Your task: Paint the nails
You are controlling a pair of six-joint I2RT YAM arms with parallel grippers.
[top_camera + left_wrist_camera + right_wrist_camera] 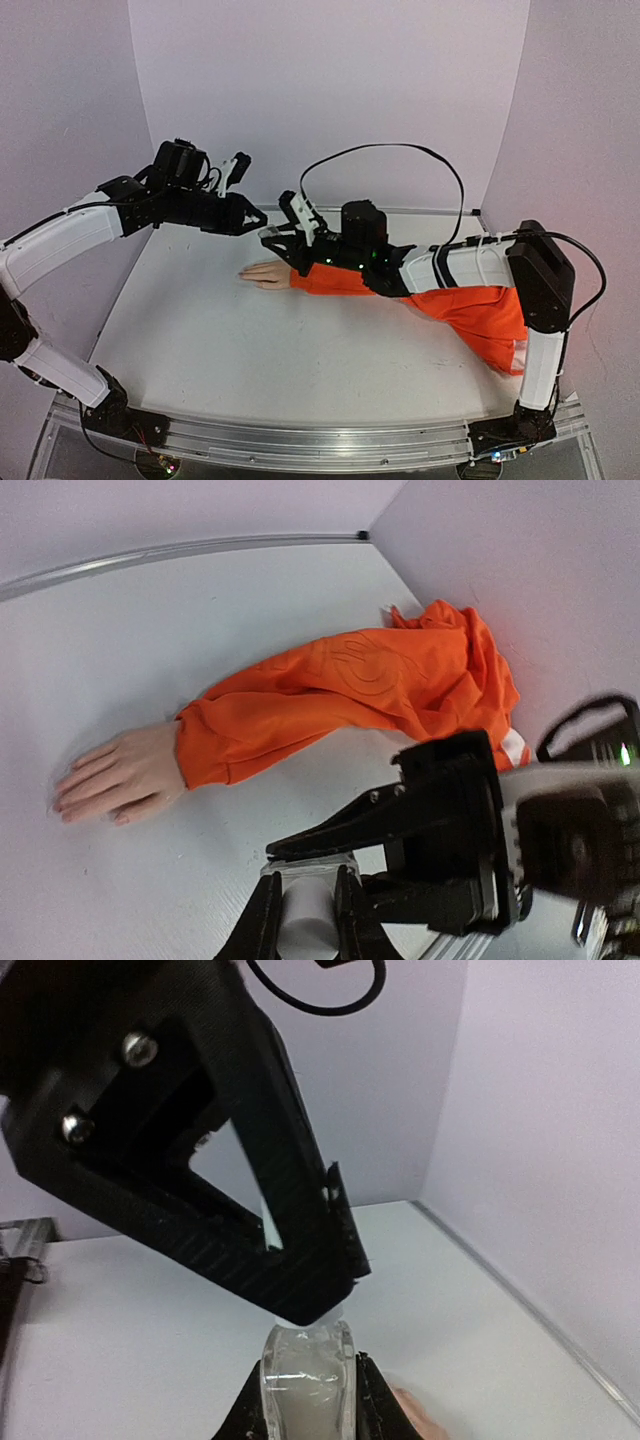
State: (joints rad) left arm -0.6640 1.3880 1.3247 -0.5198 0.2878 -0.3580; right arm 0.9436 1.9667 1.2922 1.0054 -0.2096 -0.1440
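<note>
The pale mannequin hand (264, 273) lies flat on the white table, sticking out of an orange sleeve (470, 308). In the left wrist view the hand (120, 775) points left and its nails can just be made out. My right gripper (308, 1380) is shut on a small clear bottle (305, 1360) held above the table. My left gripper (307, 876) is shut on the bottle's white cap (305, 920). In the top view the two grippers, left (257, 216) and right (273, 238), meet tip to tip just above and behind the hand.
The sleeve (340, 685) trails right to the wall, bunched by the right arm's base. A black cable (400, 150) loops above the right wrist. Lilac walls close the back and both sides. A metal rail (300, 440) runs along the near edge.
</note>
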